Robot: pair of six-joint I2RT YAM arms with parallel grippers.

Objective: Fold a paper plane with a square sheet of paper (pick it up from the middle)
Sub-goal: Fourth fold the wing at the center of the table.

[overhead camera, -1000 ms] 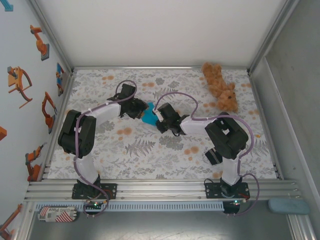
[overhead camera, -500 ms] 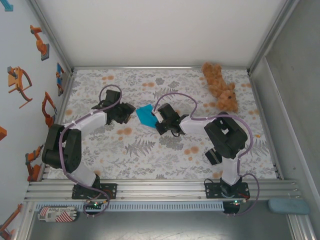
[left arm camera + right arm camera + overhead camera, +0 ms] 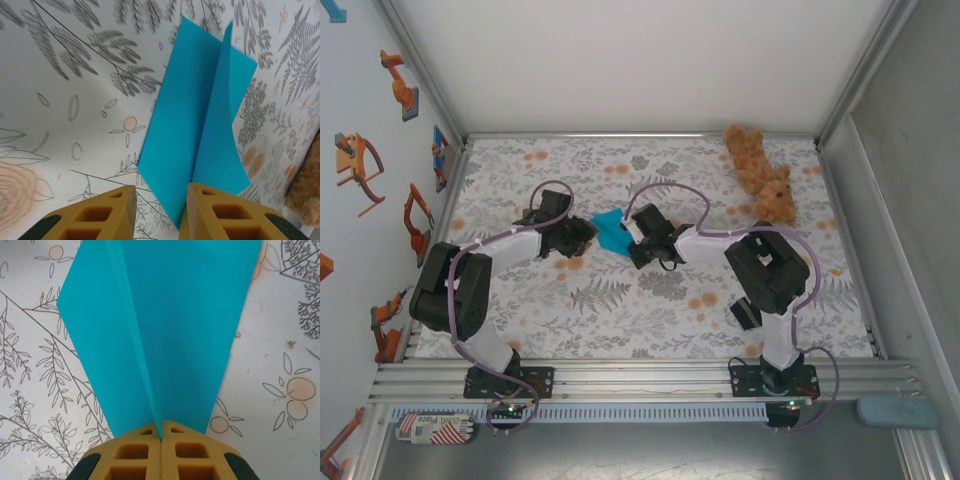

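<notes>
Between the two grippers, the cyan paper plane (image 3: 610, 228) is now held by the right one. A second ago the left gripper (image 3: 582, 236) sat against it, then drew away, and it has now come back to the paper's near edge. Over the same second the right gripper (image 3: 628, 235) closed completely. That suggests the right arm now holds the fold steady while the left lines up for the next crease, so the plane is probably still only partly formed.

From the right wrist, the right gripper (image 3: 161, 429) has its fingers pressed together on the raised centre crease. The paper plane (image 3: 170, 330) fans out ahead of them, above the floral table cover (image 3: 280, 365).

From the left wrist, the left gripper (image 3: 160, 192) has its fingers partly apart and clamps nothing. The pointed end of the paper plane (image 3: 195, 125) dips into the gap, right beside the right-hand finger. Whether it touches that finger I cannot tell.
</notes>
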